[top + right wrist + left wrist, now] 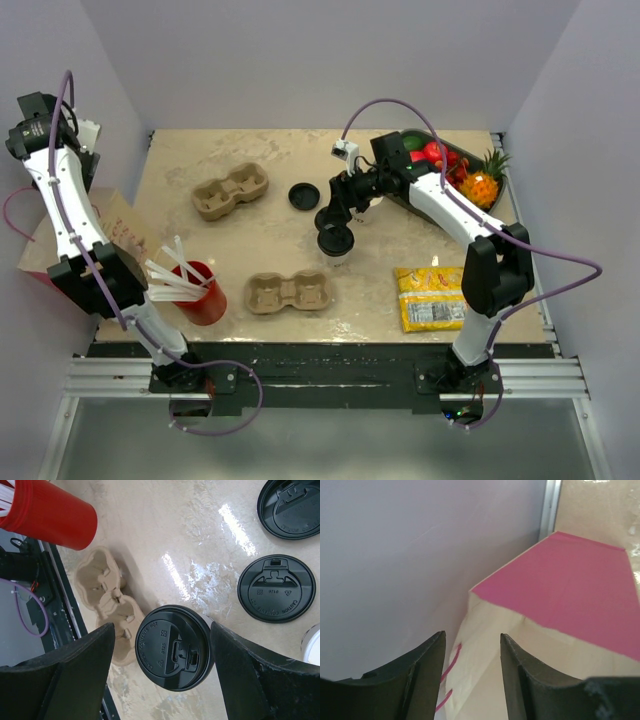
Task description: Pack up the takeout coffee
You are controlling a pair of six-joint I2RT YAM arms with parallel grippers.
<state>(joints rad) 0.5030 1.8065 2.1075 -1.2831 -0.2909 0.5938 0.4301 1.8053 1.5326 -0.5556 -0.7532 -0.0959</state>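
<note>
Your left arm (62, 200) and right arm (445, 205) have white links and black joints. A purple cable (384, 101) trails along each, and the fingers (65, 680) are matte black.

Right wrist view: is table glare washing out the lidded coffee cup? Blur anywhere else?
Right wrist: glare streaks lie on the glossy beige tabletop, off the takeout cup's round black plastic lid, which is sharp. Left wrist: black gripper fingers and pink paper bag look soft. Top external: evenly lit.

From the right wrist, the takeout coffee (174, 647) shows mostly its lid; its side is mostly hidden beneath. Up-left of it the red cup (50, 515) runs off frame, up-right a spare lid (292, 507) too; to its right a white cup (312, 642) is a mere sliver.
</note>
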